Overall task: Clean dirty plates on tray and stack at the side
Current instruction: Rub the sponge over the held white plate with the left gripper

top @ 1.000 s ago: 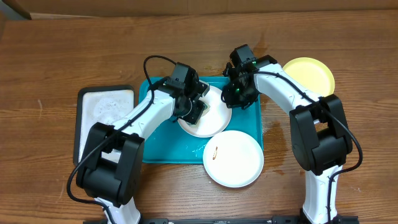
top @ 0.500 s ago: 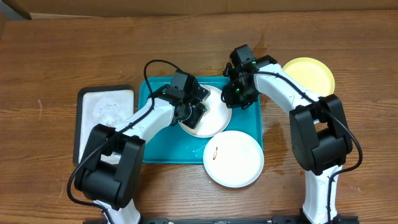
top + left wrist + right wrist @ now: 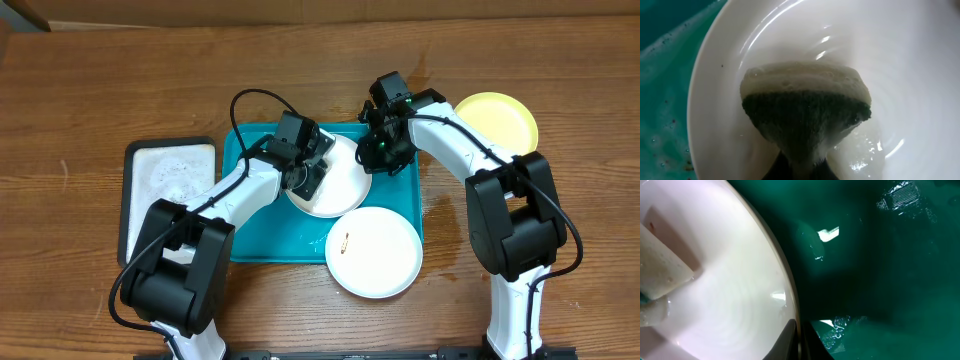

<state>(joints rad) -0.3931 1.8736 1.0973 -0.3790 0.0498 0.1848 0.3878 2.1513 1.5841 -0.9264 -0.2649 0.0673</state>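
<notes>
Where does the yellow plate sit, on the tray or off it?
Off it. The yellow plate rests on the wooden table, right of the tray.

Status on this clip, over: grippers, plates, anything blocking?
Left gripper shut on sponge, pressed into white plate on tray. Right gripper shut on its rim. Smeared plate at tray's near edge; yellow plate off-tray. Nothing blocking.

No writing, label, brand, number or sign could be read in any of the three views. Every surface shown was plain, wet or too blurred to tell.
</notes>
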